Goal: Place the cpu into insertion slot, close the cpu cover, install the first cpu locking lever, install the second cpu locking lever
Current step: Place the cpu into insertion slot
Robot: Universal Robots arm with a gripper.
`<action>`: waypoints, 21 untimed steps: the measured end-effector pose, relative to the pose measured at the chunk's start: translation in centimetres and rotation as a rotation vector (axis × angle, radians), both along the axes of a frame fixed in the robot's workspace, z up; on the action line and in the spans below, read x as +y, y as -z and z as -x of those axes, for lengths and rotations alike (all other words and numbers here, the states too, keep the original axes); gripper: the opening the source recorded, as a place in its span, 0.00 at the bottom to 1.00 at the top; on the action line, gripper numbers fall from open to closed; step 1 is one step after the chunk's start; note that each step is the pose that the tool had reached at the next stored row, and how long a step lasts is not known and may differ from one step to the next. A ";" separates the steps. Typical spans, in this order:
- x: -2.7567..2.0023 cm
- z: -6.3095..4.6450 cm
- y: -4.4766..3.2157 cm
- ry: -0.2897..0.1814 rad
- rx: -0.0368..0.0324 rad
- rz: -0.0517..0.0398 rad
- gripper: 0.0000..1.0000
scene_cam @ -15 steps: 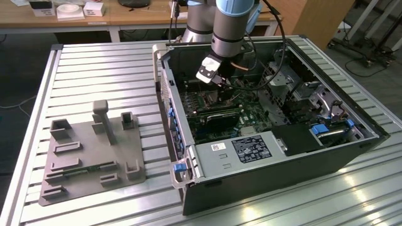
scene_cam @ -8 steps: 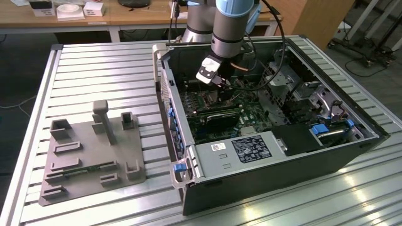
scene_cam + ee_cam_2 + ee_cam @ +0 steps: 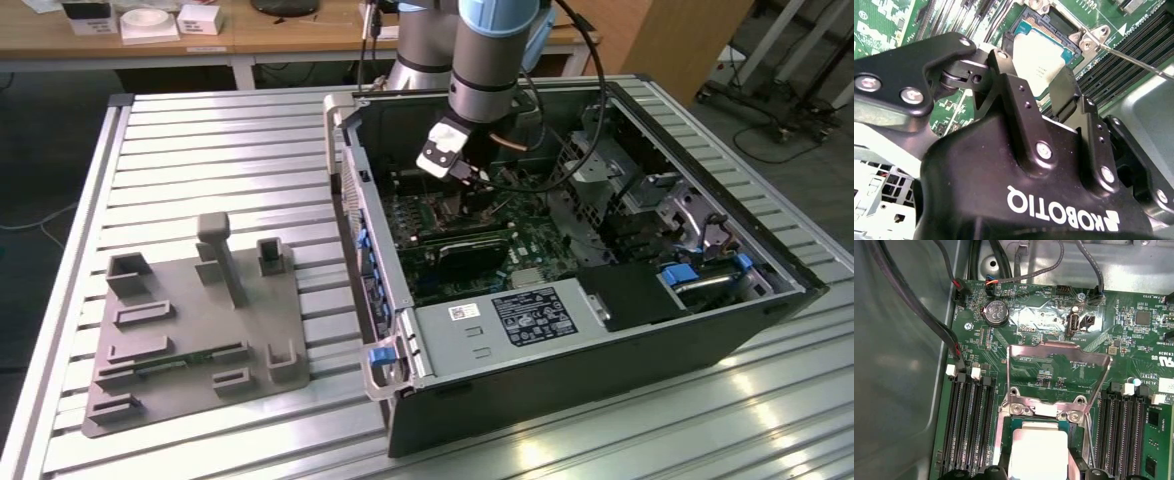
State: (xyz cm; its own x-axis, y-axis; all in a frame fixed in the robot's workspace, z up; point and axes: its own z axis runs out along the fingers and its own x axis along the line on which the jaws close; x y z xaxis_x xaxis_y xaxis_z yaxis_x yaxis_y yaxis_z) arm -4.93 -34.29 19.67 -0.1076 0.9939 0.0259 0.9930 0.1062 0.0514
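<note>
White lettering (image 3: 1064,212), upside down, on gripper (image 3: 1030,64) housing. Dark printed label (image 3: 534,315) on grey box (image 3: 461,345). White silkscreen codes across green circuit board (image 3: 1134,340).

cpu (image 3: 1037,452) just above insertion slot (image 3: 1016,440); cpu cover (image 3: 1079,351) upright alongside

The arm (image 3: 487,60) hangs almost straight down, its wrist tilted slightly toward the exterior view's left. The claw (image 3: 463,185) points downward. In the second wrist view its two black fingers (image 3: 1021,100) sit tight against opposite edges of the cpu (image 3: 1036,57).
</note>
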 end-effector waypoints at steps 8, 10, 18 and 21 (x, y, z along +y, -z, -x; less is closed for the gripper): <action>0.01 0.0 -0.61 0.004 -0.0002 -0.0003 0.53; 0.01 0.0 -0.60 0.018 -0.0003 -0.0002 0.53; 0.01 0.6 -0.36 0.075 -0.0002 -0.0001 0.53; 0.01 0.6 -0.29 0.094 0.0001 0.0003 0.53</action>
State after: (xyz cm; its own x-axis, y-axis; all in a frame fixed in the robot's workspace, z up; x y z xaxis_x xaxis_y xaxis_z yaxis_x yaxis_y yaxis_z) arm -5.50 -34.28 19.96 -0.0133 0.9996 0.0256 0.9986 0.0120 0.0514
